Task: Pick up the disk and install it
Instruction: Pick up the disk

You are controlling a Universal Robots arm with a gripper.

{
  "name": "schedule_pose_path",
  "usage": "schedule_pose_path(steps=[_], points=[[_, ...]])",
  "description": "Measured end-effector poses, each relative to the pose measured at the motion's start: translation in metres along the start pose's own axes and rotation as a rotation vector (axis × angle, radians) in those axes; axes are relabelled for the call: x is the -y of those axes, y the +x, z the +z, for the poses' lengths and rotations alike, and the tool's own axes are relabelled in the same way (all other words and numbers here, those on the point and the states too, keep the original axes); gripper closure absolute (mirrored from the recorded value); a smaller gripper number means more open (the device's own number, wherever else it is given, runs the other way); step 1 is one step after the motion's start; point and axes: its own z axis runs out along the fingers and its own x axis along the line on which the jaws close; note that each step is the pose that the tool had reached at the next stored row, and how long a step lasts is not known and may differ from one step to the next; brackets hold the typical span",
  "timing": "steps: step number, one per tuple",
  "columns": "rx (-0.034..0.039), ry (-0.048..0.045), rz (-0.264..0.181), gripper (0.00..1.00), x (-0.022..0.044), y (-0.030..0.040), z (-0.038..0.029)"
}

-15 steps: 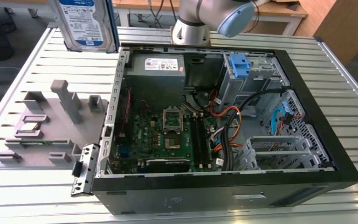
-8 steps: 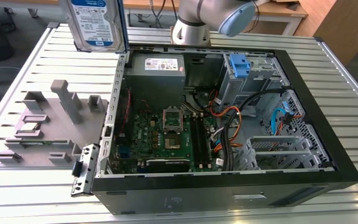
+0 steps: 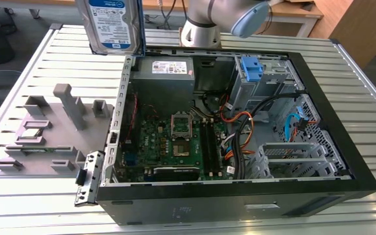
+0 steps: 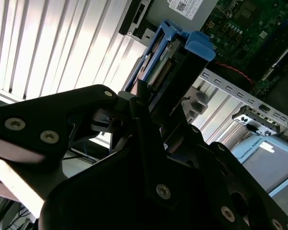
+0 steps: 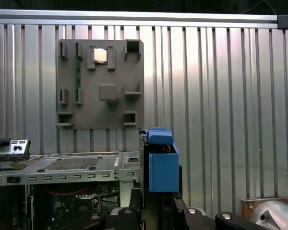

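The biggest thing I see is the tabletop (image 3: 37, 63), made of long metal slats. On it the computer case (image 3: 364, 181) lies on its side with the cover off. I think it lies that way so the arm can reach in from above.

The arm (image 3: 204, 22) stands at the far side of the tabletop, behind the case. On the exterior view's left, just beside the case, sits a gray holder tray (image 3: 44, 142) with little slots for parts.

The disk (image 3: 115, 24) is up in the air, not on the tabletop. It hangs upright over the far corner of the case, on the exterior view's left. I guess it is held high so that it does not bump the case wall.

In the second wrist view, the gripper (image 4: 146, 96) has its black fingers (image 4: 140, 112) closed tight on one end of the disk. The other end, with the blue frame, sticks out free. That seems smart to me, because the free end can go into a slot first.

Inside the case, at the far side, there is a blue bracket (image 3: 252, 68) on the metal drive cage.
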Motion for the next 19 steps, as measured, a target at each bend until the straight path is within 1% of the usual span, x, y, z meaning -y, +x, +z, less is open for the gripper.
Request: schedule_pose_path(steps=[19], points=[[0.0001,0.0000,0.000,0.65,0.0520,-0.0021,-0.0001]])
